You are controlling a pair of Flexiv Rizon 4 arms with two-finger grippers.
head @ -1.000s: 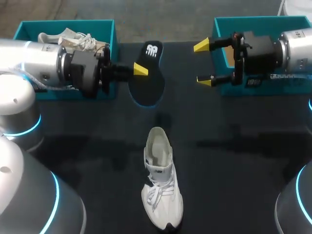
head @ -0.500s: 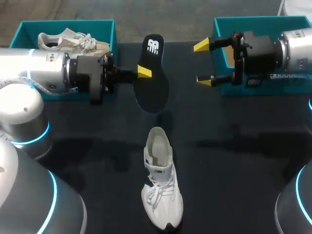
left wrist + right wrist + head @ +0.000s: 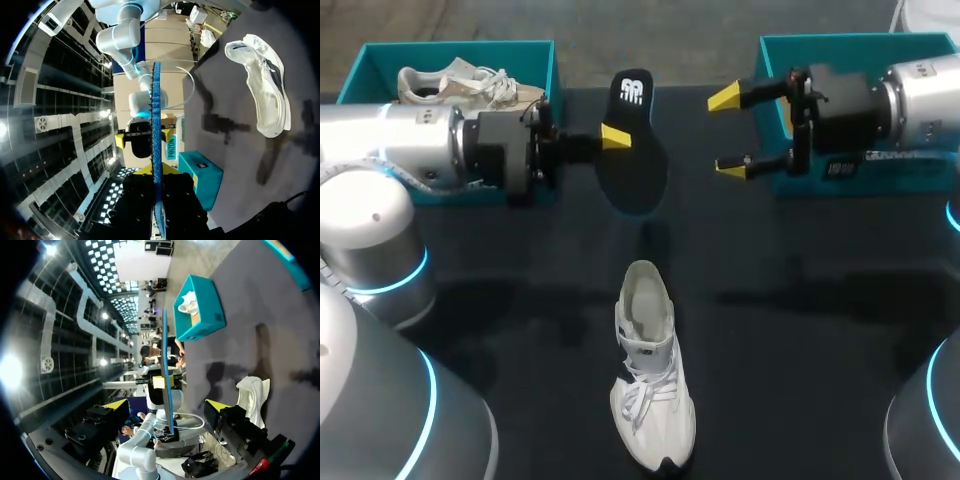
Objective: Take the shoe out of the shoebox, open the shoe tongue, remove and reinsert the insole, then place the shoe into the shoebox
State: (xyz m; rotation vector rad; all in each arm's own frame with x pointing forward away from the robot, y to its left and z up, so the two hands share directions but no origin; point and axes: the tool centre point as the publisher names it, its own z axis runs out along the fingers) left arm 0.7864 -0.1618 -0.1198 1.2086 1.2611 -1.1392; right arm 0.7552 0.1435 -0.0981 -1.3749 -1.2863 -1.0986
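Insole (image 3: 634,158), clamped in the left gripper (image 3: 613,137) beyond the shoe (image 3: 648,370), faces the right gripper (image 3: 728,132), open-fingered (likely for a handover).

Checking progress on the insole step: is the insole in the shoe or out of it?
Out: the left gripper holds the insole in the air, apart from the white shoe lying nearer the robot.
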